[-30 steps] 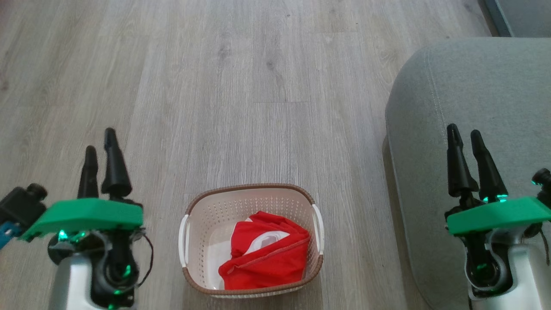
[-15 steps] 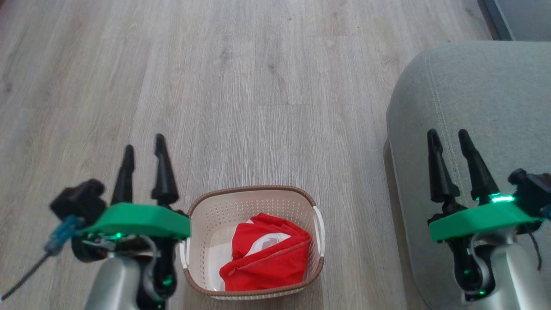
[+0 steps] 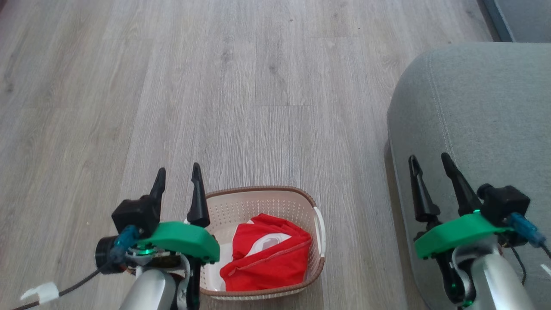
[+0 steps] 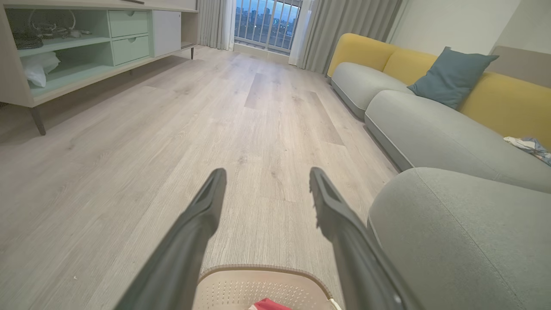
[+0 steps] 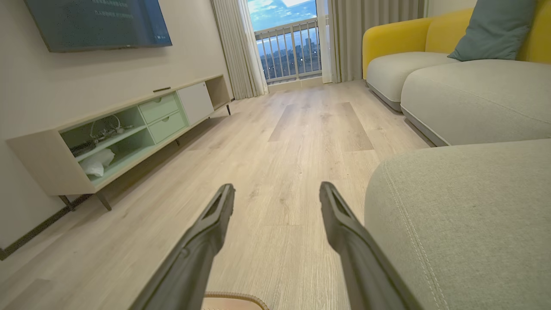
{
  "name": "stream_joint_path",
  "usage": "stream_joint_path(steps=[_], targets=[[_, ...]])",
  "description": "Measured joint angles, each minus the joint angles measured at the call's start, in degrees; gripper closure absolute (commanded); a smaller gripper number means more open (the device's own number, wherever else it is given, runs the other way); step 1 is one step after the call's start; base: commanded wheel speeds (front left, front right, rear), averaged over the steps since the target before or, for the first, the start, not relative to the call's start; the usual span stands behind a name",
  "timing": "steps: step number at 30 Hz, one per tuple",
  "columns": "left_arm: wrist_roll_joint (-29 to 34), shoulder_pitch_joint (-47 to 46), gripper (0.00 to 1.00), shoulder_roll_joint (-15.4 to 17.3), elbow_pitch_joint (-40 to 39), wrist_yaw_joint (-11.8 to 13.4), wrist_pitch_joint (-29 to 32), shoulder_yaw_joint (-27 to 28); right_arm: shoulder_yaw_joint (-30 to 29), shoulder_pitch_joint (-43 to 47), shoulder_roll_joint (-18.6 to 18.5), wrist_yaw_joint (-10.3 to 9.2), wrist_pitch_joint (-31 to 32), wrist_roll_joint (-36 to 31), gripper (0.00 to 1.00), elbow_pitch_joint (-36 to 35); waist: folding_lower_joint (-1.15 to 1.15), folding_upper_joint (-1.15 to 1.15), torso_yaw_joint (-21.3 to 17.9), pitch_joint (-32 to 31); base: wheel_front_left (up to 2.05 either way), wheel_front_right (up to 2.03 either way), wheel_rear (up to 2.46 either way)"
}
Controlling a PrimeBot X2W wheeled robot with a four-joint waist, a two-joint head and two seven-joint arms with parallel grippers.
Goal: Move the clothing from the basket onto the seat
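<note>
The cream basket (image 3: 263,196) with a brown braided rim stands on the floor at the bottom centre of the head view. Crumpled red clothing (image 3: 267,256) with a white panel lies inside it. My left gripper (image 3: 178,172) hovers open over the basket's left rim, nothing between its fingers. My right gripper (image 3: 428,160) is open above the front edge of the grey-green seat (image 3: 482,107). In the left wrist view the left gripper (image 4: 267,174) points over the basket's far rim (image 4: 258,271), with a scrap of red clothing (image 4: 267,305) at the bottom edge and the seat (image 4: 465,232) to the right. The right gripper (image 5: 277,189) shows the seat (image 5: 465,206) beside it.
Pale wood floor (image 3: 241,86) stretches beyond the basket. A grey and yellow sofa (image 4: 422,125) with a blue cushion (image 4: 452,75) runs along the right. A low TV cabinet (image 5: 116,137) stands along the left wall. A crumpled cloth (image 4: 529,146) lies on the sofa.
My left arm has swung right until its gripper hangs over the basket's left rim. The right arm has drawn back and slightly left. The clothing and basket lie as before.
</note>
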Motion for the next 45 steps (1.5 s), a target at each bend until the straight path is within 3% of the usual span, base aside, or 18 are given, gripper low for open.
stream_joint_path(steps=[14, 22, 29, 45], targets=[[10.76, -0.01, 0.00, -0.73, -0.69, 1.59, -2.41, -1.65, -0.02, -0.16, 0.25, 0.00, -2.41, -10.72, 0.00, 2.80, 0.00, 0.00, 0.14, 0.92, 0.00, 0.00, 0.00], [13.69, 0.41, 0.00, -1.12, 4.78, -1.94, -3.64, -1.68, 0.05, -0.34, 0.53, 0.00, -3.77, -12.62, 0.00, 4.74, 0.00, 0.00, 0.43, 0.75, 0.00, 0.00, 0.00], [17.28, 0.41, 0.00, -1.40, 4.88, -2.10, -4.65, -1.60, 0.03, -0.69, 0.69, 0.00, -4.74, -15.84, 0.00, 5.66, 0.00, 0.00, 0.56, 0.69, 0.00, 0.00, 0.00], [16.55, 0.41, 0.00, -1.44, 4.87, -2.61, -4.65, -1.62, -0.04, -1.10, 0.88, 0.00, -4.95, -16.44, 0.00, 6.22, 0.00, 0.00, 0.64, 0.59, 0.00, 0.00, 0.00]])
